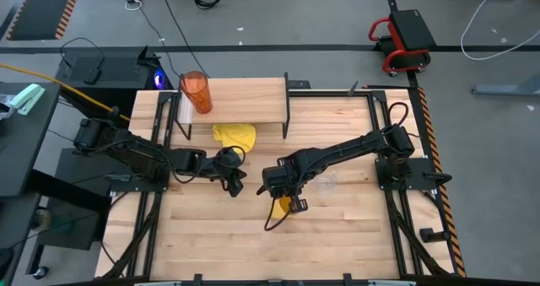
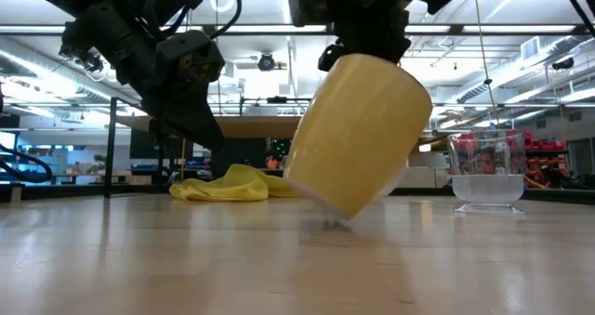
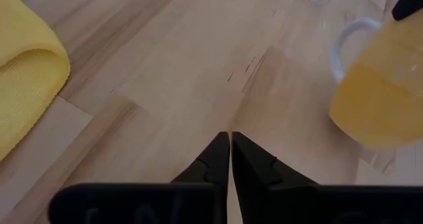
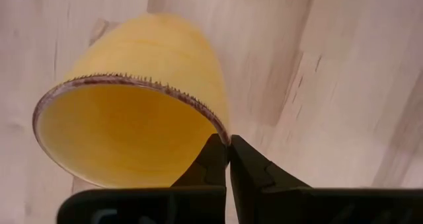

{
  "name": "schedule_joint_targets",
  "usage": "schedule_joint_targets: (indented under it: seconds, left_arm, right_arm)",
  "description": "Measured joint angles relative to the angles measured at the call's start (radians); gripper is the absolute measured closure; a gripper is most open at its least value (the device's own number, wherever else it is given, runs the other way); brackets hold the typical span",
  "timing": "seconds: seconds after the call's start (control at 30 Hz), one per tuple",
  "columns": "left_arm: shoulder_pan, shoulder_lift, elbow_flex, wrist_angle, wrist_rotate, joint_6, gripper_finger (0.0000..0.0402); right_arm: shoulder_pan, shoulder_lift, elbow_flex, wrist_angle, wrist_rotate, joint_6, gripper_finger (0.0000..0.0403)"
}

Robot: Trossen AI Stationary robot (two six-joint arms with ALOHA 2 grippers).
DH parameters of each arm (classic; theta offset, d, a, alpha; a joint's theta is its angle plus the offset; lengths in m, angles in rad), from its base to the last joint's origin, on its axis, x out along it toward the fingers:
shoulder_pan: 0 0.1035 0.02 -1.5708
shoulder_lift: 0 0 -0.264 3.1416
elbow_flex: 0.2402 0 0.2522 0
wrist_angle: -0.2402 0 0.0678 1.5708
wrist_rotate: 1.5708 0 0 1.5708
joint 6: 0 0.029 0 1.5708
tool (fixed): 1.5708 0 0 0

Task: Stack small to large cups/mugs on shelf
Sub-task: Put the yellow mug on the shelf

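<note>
Count of things on and over the table

Three vessels: one tumbler [image 1: 197, 92], one mug [image 1: 282, 206], one clear cup [image 2: 486, 171]. One shelf [image 1: 253, 100], one yellow cloth [image 1: 235, 135], two grippers: left [image 1: 235, 185], right [image 1: 285, 200].

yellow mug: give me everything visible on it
The yellow mug is glossy and ceramic-looking, with a white handle, a speckled dark-edged rim and an empty yellow interior. The right tool is shut on its rim, holding it tilted above the wooden tabletop; whether its lowest edge touches the wood is unclear.
</note>
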Motion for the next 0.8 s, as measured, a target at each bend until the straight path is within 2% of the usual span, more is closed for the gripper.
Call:
schedule_joint_targets:
  seconds: [0.23, 0.43, 0.8]
  left_arm:
    - [0.000, 0.000, 0.000, 0.000, -0.003, 0.000, 0.0389]
    - [0.008, 0.000, 0.000, 0.000, -0.003, 0.000, 0.0381]
    - [0.035, 0.000, 0.000, 0.000, -0.004, -0.001, 0.0389]
  right_arm:
    - [0.006, 0.000, 0.000, -0.006, 0.020, -0.040, 0.0396]
    - [0.014, -0.002, 0.013, -0.128, 0.113, -0.014, 0.0396]
    - [0.016, -0.002, 0.013, -0.137, 0.112, -0.006, 0.0396]
